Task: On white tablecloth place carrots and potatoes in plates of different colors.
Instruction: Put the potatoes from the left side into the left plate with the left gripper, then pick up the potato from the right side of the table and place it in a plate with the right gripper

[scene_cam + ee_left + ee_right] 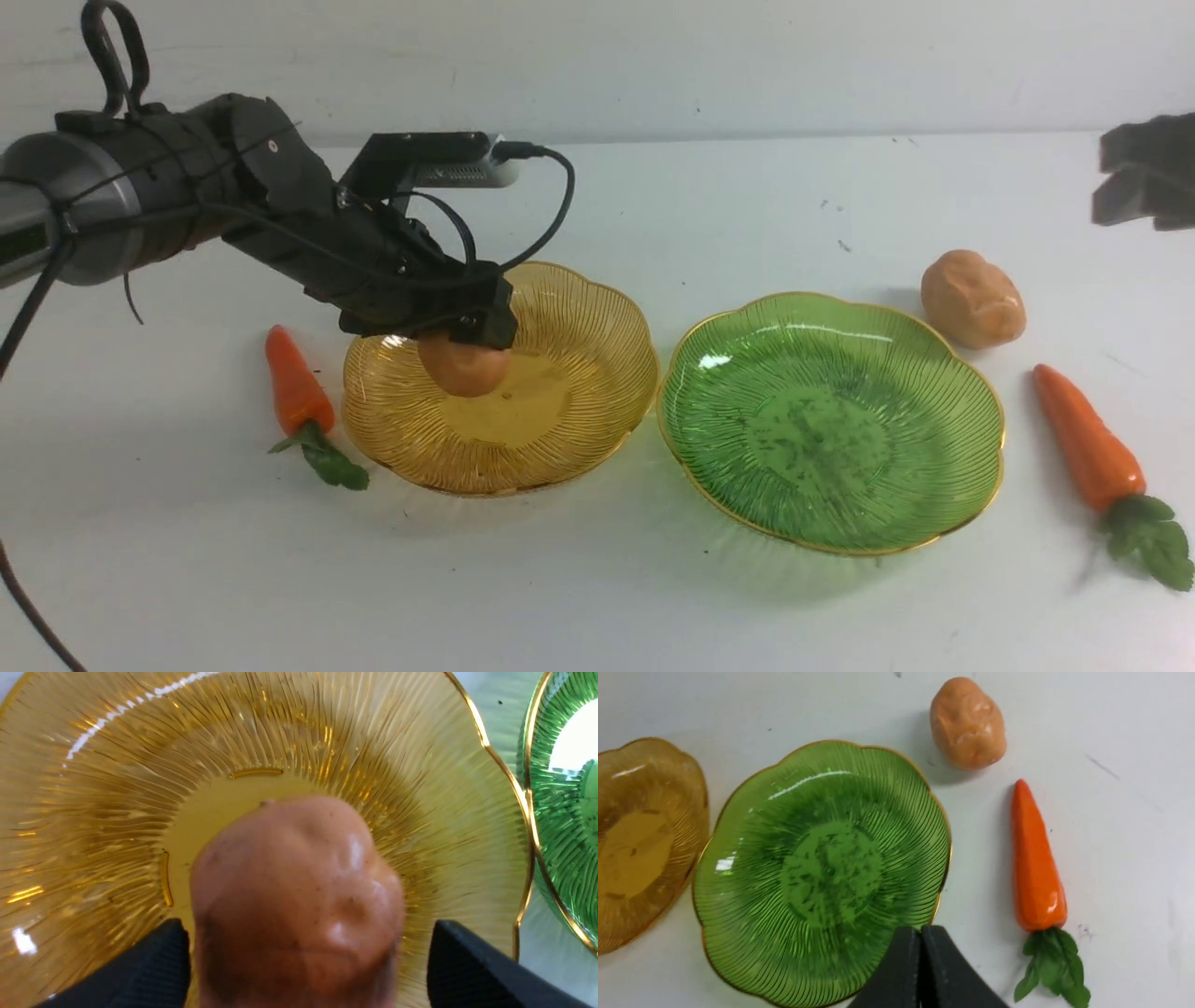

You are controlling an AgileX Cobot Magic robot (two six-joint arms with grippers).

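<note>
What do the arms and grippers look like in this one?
The left arm has a grey metallic segment, then black housings toward the left gripper. Loose black cables loop to a grey wrist camera. The gripper's fingers are black and finely ribbed. The right gripper shows only dark, blocky fingers; its arm is out of frame.

**Lumpy tan-orange toy potato [299, 896] over the smooth centre of the amber-yellow ribbed translucent plate [117, 812]**

The left gripper [308, 926] frames the potato with its two black ribbed fingers [154, 966]. One finger is just beside it, and the other stands off with a strip of plate showing between. Whether the potato rests on the plate cannot be told. Beyond the scalloped gold rim, a green ribbed plate with a gold rim [560, 826] lies close by, with a sliver of white tablecloth [544, 961] between the two.
</note>
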